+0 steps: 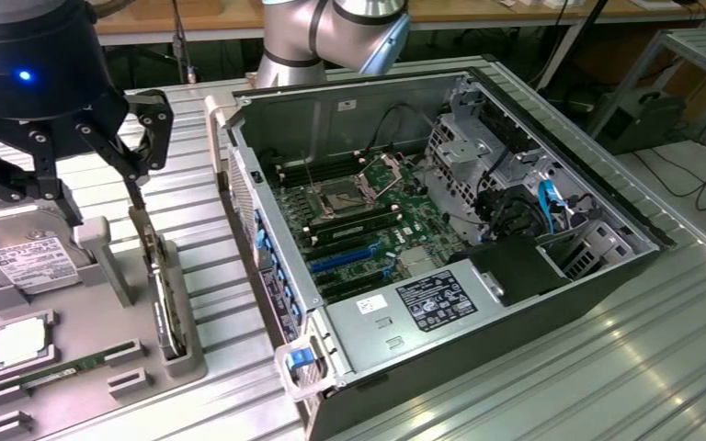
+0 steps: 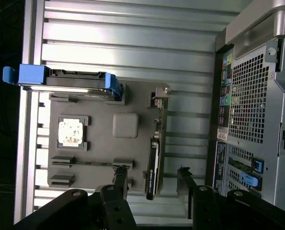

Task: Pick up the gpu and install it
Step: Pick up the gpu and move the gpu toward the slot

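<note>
Gripper [image 1: 106, 219] hangs over grey holder tray [image 1: 96, 320]. Its fingers [image 2: 183, 181] are spread wide either side of the gpu [image 2: 154, 153], with a gap on both flanks and no contact. The gpu stands on its long edge in the tray slot nearest the open PC case [image 1: 451, 230]. A bare strip of ribbed tabletop [image 1: 206, 234] runs between tray edge and case wall.

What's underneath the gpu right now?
The gpu stands on edge in a slotted grey holder on the parts tray, which lies on the ribbed metal table. Its bottom edge is hidden inside the slot.
</note>
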